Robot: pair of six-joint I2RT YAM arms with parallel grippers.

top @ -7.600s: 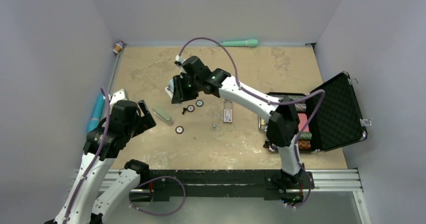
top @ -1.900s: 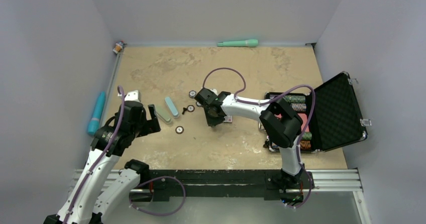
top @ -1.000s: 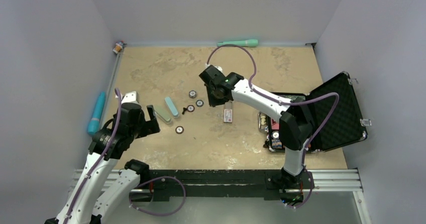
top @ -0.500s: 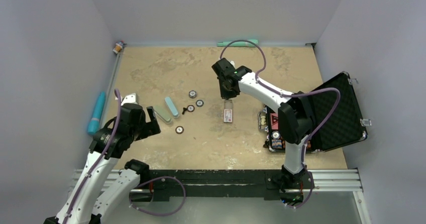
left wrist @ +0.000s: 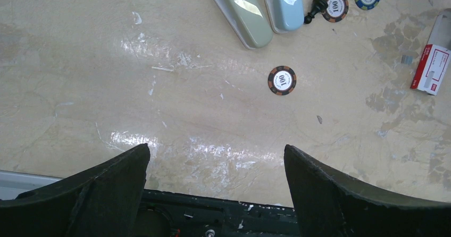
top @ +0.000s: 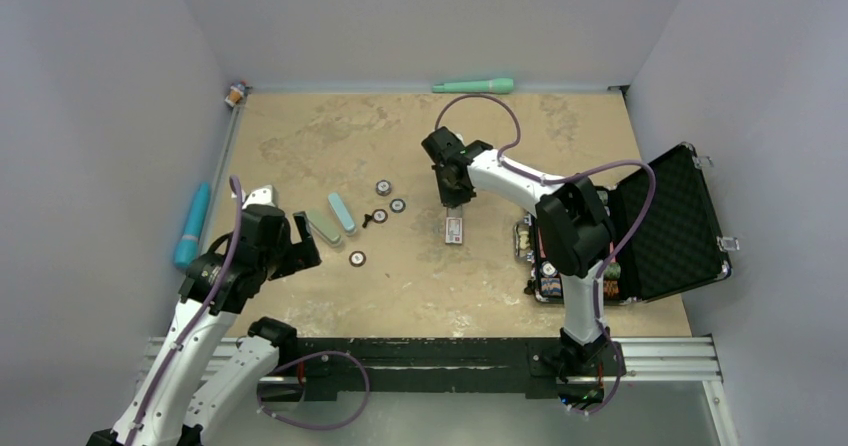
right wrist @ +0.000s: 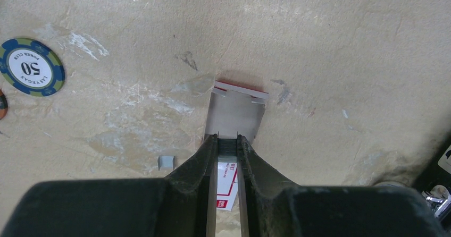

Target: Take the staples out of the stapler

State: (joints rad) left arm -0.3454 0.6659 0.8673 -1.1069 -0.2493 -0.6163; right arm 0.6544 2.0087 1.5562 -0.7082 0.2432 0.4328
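Grey staple strip (right wrist: pixel 227 144) is clamped in the right pincer (right wrist: pixel 227 140), over the open staple box (right wrist: pixel 236 112). The blue stapler (left wrist: pixel 282 6) lies beside a green stapler (left wrist: pixel 239 11) on the surface (left wrist: pixel 159 115), ahead of the spread-apart left pincer (left wrist: pixel 215 152).

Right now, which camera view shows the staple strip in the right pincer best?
Right wrist: the staple strip sits close up, clamped in the right pincer. The top view hides it behind the pincer; left wrist misses it.
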